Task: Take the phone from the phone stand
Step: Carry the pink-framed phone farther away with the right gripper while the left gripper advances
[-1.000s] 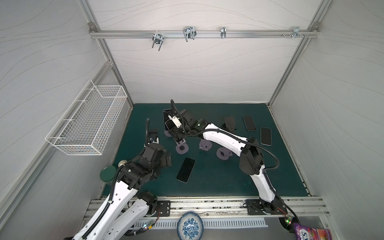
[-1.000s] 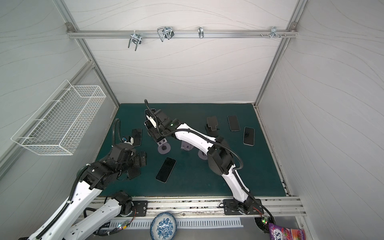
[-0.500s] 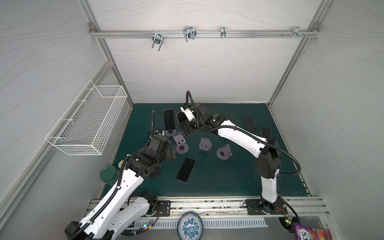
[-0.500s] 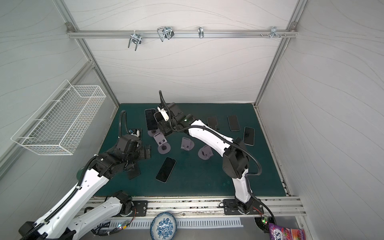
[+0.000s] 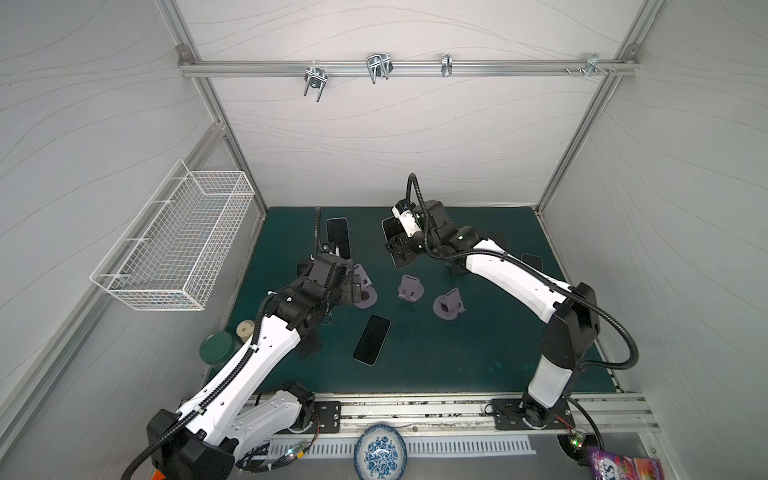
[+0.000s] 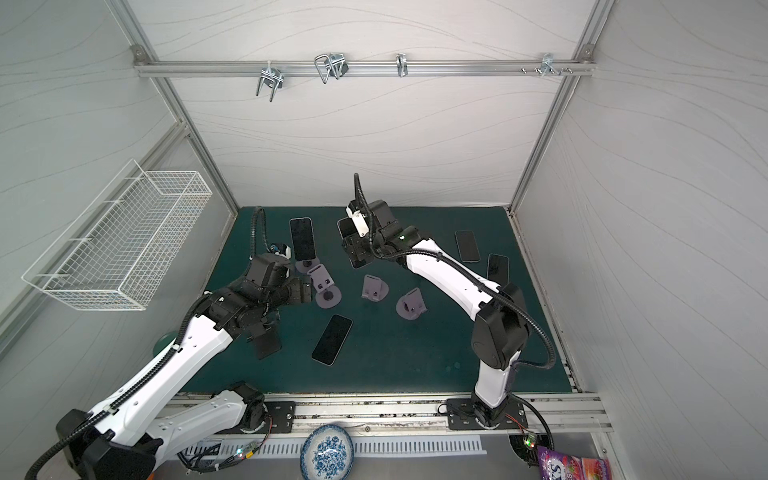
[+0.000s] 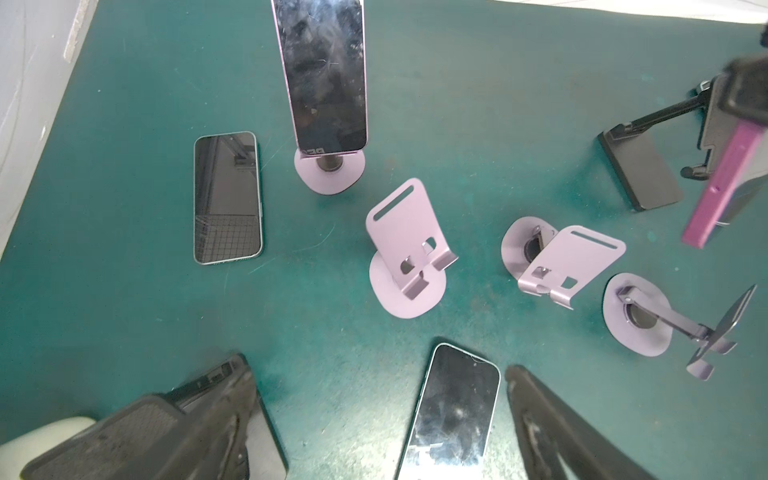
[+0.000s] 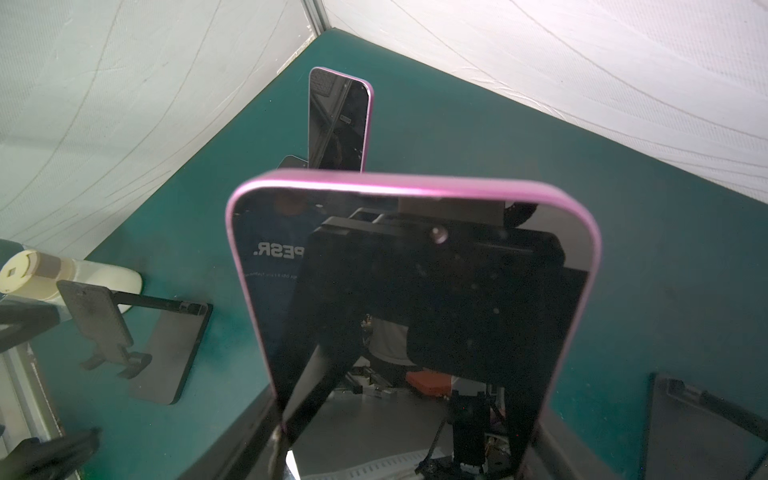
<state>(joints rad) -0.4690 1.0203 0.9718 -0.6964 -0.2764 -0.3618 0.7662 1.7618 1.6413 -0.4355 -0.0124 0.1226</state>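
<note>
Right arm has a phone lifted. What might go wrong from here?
1. The right end effector holds the pink-edged black phone tilted in the air above the green mat; it may slip and drop.
2. The open left end effector hovers over an empty lilac metal stand and a flat black phone; descending may knock them.

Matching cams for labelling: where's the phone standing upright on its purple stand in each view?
Top view: phone back left on the mat.
Top view: same spot.
Left wrist: beyond the nearest empty stand.
Right wrist: behind the held phone.
Landmark: the held phone, in all four.
</note>
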